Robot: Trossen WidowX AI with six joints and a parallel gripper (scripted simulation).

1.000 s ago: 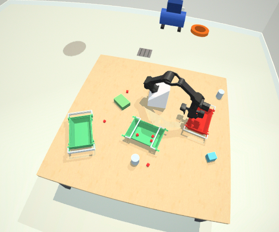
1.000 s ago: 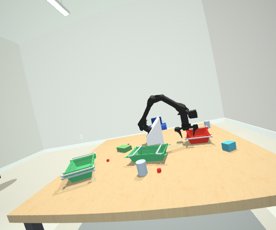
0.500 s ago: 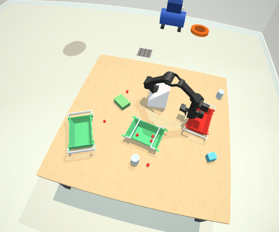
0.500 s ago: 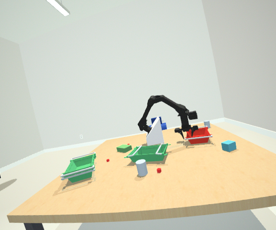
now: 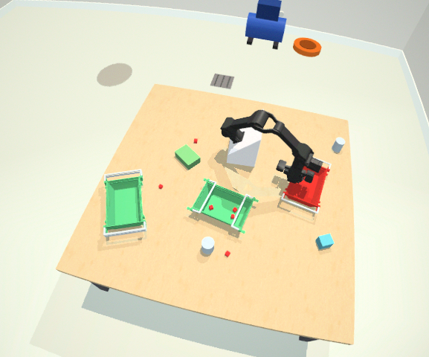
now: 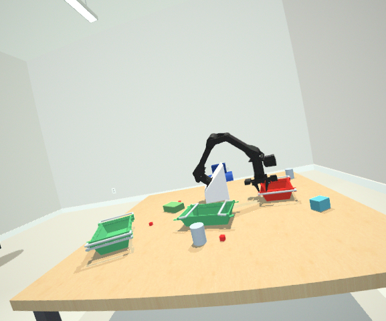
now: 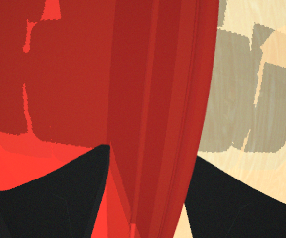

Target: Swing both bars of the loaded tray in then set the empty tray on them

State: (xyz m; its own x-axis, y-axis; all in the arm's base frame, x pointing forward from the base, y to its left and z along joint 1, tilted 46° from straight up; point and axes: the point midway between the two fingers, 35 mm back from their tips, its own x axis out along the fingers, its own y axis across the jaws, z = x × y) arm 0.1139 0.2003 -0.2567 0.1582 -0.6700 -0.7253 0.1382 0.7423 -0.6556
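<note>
The loaded green tray [image 5: 230, 190] [image 6: 207, 218] stands mid-table with small red blocks [image 5: 210, 207] inside. Its two white wire bars [image 5: 207, 195] [image 5: 244, 210] [image 6: 225, 206] lie in across its top. An empty red tray [image 5: 311, 193] [image 6: 277, 188] [image 7: 51, 59] stands to its right, with its bars out over its ends. My gripper [image 5: 296, 179] [image 6: 260, 186] [image 7: 146, 157] is down over the red tray's near side wall [image 7: 157, 93]. One finger is inside the tray and one outside, and they are still open around that wall. The tray rests on the table.
A second empty green tray [image 5: 108, 203] [image 6: 112, 229] stands at the left. A white wedge [image 5: 243, 149], a green block [image 5: 187, 156], two pale cylinders [image 5: 207, 245] [image 5: 337, 144], a cyan cube [image 5: 324, 241] and loose red blocks [image 5: 160, 187] [image 5: 227, 253] lie around.
</note>
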